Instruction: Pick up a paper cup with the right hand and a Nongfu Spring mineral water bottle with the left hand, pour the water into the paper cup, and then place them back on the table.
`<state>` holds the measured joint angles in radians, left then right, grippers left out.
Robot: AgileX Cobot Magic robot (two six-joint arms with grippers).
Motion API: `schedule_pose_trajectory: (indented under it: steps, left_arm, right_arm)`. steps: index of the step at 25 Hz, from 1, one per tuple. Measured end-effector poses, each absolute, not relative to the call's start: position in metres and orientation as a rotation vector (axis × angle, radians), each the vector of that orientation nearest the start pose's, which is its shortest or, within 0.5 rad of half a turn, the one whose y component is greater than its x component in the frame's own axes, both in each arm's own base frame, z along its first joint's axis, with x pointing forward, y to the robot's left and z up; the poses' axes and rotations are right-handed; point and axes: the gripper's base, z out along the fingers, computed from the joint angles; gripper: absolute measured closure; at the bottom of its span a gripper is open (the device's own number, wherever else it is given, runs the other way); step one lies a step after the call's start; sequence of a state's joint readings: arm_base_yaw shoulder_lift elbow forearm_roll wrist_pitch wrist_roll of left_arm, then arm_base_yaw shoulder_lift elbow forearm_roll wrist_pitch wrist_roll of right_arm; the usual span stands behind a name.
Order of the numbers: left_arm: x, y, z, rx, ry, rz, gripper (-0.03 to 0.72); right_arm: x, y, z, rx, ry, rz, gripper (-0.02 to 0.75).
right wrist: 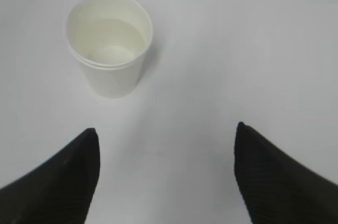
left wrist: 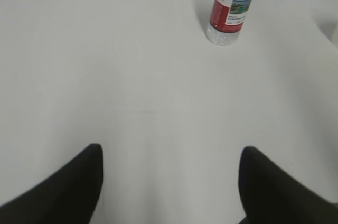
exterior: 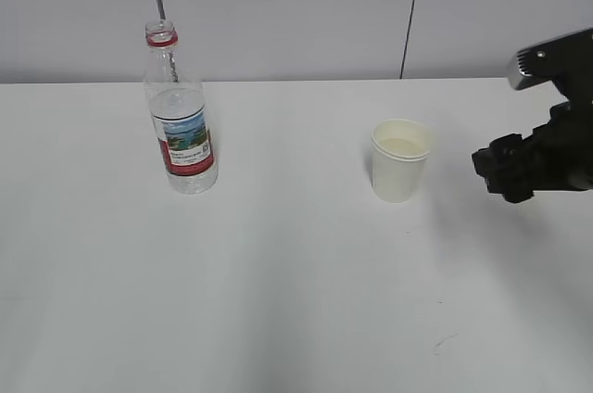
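**Both jaws open and empty — bottle and cup standing on the counter**

Jaws of the left hand (left wrist: 169, 182) stand spread wide in the left wrist view, nothing between the two dark fingers (left wrist: 74, 187), only bare white counter (left wrist: 132, 92) under them. This hand does not show in the exterior view.

Jaws of the right hand (right wrist: 166, 174) likewise spread apart, gripping nothing. In the exterior view the right hand (exterior: 505, 175) hangs at the right edge of the frame, beside the paper cup (exterior: 399, 160) but apart from it.

Nongfu Spring mineral water bottle (exterior: 181, 115) — upright on the counter, left of centre, no cap on the red-ringed neck. Red-white label with landscape picture faces the camera. From the left wrist the bottle (left wrist: 231, 7) sits well ahead of the fingers and to their right, its top cut off by the frame edge.

Paper cup upright, right of centre, well apart from the bottle. From the right wrist the cup (right wrist: 110, 47) lies ahead and to the left of the gap between the fingers, not touching either. Water (right wrist: 113, 36) visible inside, clear, level partway up the wall.
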<state>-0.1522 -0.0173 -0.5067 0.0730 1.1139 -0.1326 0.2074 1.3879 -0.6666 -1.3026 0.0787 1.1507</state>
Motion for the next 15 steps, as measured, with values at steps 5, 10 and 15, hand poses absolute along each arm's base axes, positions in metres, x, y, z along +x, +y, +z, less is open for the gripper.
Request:
schedule_pose_trajectory:
  steps: [5,10,15]
  left_arm:
    - [-0.011,0.007,0.275,-0.103,2.068,-0.014,0.197]
    - [-0.011,0.006,0.275,-0.150,2.065,0.014,0.197]
    - [-0.011,0.006,0.275,-0.153,2.065,0.016,0.197]
  right_arm:
    - [0.268,0.039,0.220,-0.296,2.230,-0.182,0.147]
    - [0.266,0.028,0.219,-0.192,2.272,-0.287,0.147]
    - [0.260,0.027,0.212,-0.147,2.369,-0.274,0.147]
